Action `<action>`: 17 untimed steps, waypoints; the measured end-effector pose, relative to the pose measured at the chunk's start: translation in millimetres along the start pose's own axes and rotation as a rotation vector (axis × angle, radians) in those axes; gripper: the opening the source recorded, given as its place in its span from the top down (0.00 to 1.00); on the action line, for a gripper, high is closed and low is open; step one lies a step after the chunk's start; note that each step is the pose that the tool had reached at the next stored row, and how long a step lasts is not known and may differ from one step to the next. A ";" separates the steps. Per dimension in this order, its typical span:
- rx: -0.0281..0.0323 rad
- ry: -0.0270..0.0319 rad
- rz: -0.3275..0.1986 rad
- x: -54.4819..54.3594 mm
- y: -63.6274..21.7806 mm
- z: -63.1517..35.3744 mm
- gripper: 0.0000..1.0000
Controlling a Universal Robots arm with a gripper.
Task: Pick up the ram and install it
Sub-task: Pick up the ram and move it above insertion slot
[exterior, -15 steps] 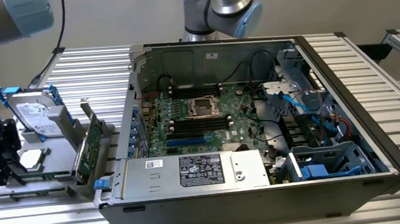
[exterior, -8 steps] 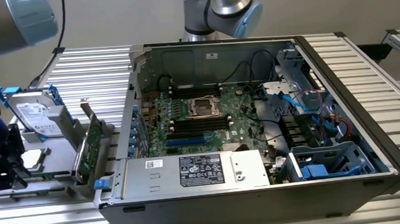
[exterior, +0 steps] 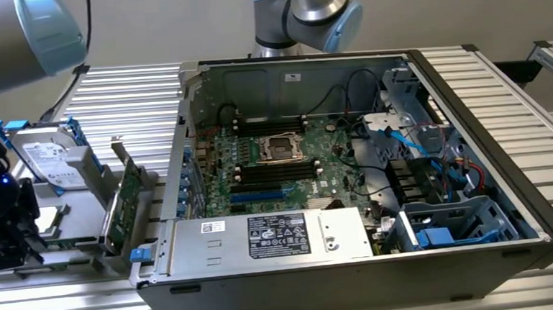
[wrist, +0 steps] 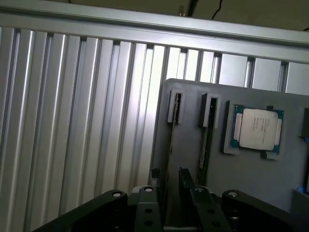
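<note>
Over the gray tray (wrist: 251,188), we find the gripper (wrist: 170,180) partly open, the ram (wrist: 173,140) standing edge-on between its fingers; contact undetermined.

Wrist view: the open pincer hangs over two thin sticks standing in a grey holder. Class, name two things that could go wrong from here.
1. The ram is thin and edge-on; if the pincer closes off-centre, it may tilt or slip.
2. The second stick stands close by; a finger might knock it or the processor.
</note>
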State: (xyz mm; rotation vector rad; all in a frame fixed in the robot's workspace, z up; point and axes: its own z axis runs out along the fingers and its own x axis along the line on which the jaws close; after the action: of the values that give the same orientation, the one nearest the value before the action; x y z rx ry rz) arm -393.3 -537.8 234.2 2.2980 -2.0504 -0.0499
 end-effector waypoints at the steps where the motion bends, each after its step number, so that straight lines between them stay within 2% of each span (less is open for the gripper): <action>1: 0.0000 0.0000 0.000 0.0 -0.1 1.8 0.70; 17: 0.0001 -0.0001 0.000 -0.8 1.0 31.1 0.70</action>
State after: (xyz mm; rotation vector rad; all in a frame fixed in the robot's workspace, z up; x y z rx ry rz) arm -396.4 -537.9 203.2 2.2982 -2.0504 -0.0499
